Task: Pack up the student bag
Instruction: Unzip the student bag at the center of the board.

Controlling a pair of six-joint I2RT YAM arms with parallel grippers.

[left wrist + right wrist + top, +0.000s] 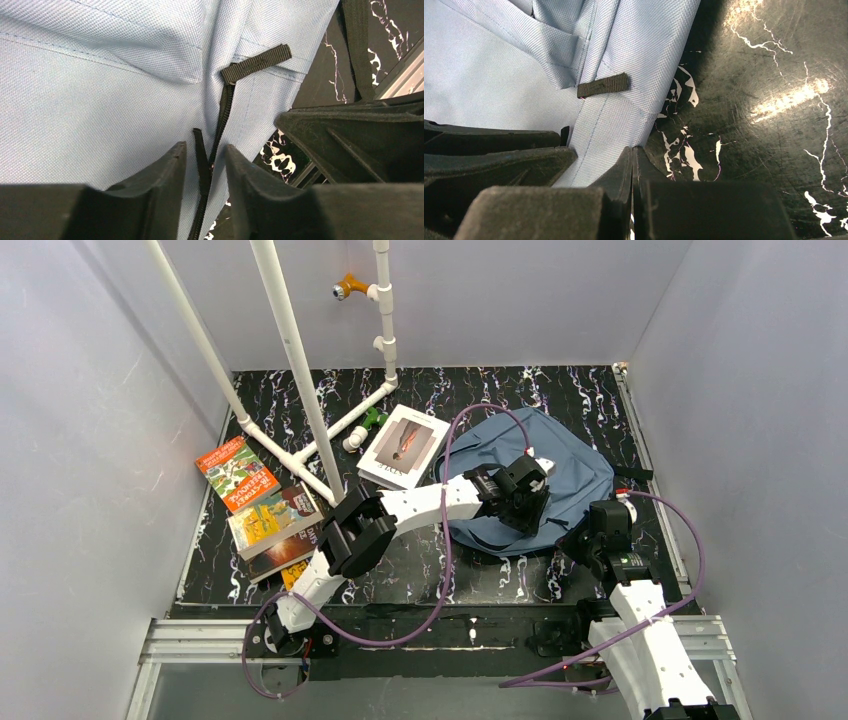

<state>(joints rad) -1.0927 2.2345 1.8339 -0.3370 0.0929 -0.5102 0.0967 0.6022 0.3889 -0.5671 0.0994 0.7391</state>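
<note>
The student bag (560, 475), dusty blue, lies flat at the table's right middle. My left gripper (527, 502) hangs over its near part. In the left wrist view the left gripper (205, 156) has its jaws a narrow gap apart. A black zipper pull (201, 157) lies between them, touching neither pad. A ribbed black tab (256, 62) sits farther up the fabric (100, 100). My right gripper (603, 530) is at the bag's near right edge. Seen from the right wrist, the right gripper (632, 149) is shut, pinching the hem of the blue fabric (604, 125).
Three books lie at the left: an orange-green one (237, 472), a yellow one (272, 515) and a dark brown one (403, 445). A white pipe frame (300, 370) stands over them. The table's metal rail (655, 480) runs along the right side.
</note>
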